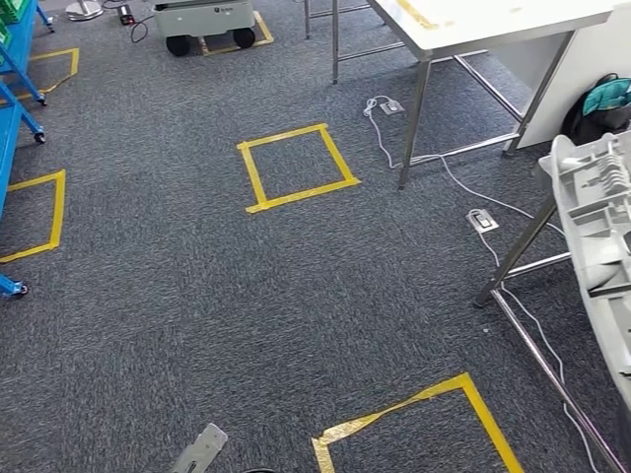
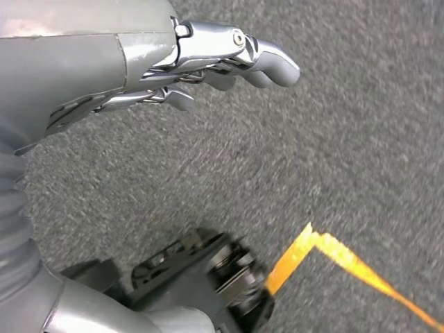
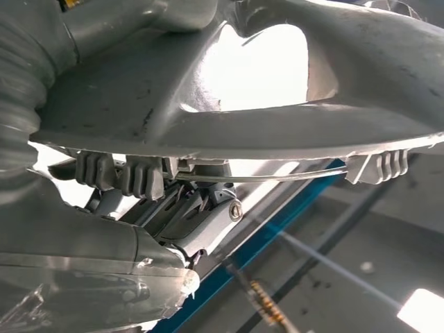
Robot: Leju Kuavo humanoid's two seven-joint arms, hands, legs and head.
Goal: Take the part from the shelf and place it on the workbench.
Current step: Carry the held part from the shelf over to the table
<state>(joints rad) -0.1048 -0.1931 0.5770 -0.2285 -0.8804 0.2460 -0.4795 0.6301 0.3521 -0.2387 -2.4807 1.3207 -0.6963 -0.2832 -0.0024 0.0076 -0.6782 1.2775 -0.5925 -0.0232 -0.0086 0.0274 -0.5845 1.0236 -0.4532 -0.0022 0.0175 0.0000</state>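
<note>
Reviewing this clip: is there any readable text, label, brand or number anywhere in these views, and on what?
Nothing can be read in these views.
The wheeled grey unit bears a small dark mark, too small to read.
The grey part shows moulded ribs and no legible print.
The yellow floor tape forms plain squares, with no writing.

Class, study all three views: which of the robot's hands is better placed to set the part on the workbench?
Right. The right hand already holds the grey part near the workbench; the left hand hangs empty above the carpet.

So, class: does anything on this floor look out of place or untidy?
A white cable trails loose across the carpet between the floor sockets, under the table legs: a possible trip risk. Nothing looks spilled or broken.
</note>
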